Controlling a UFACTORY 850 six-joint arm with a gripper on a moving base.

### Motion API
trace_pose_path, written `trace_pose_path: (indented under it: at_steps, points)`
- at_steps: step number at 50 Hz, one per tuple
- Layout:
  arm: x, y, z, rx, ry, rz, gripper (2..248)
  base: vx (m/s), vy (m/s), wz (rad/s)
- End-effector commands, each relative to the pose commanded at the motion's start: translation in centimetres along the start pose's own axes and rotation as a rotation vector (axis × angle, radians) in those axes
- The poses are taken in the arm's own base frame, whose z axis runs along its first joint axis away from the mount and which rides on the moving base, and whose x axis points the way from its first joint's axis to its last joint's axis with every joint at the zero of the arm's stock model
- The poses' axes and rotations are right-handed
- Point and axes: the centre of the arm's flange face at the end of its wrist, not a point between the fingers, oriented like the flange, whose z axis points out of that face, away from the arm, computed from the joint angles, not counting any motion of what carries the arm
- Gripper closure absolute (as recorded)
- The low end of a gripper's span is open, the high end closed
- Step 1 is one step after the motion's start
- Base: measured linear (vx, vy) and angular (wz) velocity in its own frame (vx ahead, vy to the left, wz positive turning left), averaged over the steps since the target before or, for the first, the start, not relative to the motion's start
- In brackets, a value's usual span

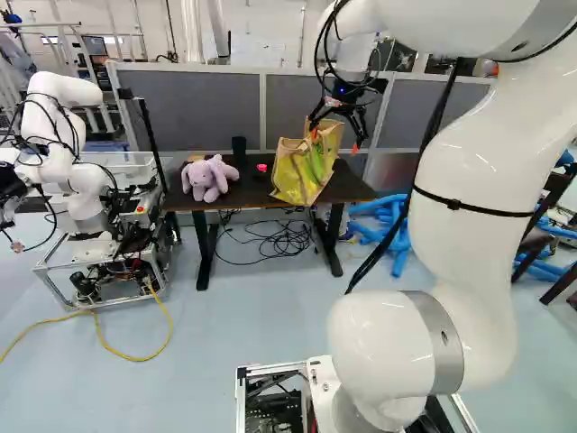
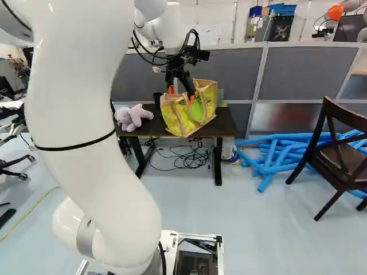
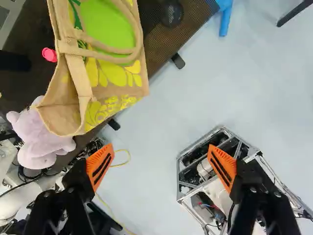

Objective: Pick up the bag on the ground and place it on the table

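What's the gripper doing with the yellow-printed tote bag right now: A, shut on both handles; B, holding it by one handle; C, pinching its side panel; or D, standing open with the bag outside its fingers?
D: the wrist view shows the gripper's orange pads wide apart, the tote bag ahead of them.

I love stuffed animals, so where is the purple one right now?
The purple stuffed animal sits on the dark table, just left of the yellow bag in the left base view.

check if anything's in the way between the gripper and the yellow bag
Nothing visible stands between the open gripper and the bag. The bag appears to rest on the table already, with the purple plush toy off to its side.
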Motion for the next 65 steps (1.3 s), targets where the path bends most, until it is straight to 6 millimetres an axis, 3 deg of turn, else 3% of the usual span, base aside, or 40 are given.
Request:
trace_pose_path:
  at_steps: [35, 65]
  points:
    - [-2.9, 1.0, 4.4, 0.089, 0.135, -0.112, 3, 0.000, 0.000, 0.000]
    - [-7.2, 3.0, 9.4, 0.184, 0.310, -0.247, 3, 0.000, 0.000, 0.000]
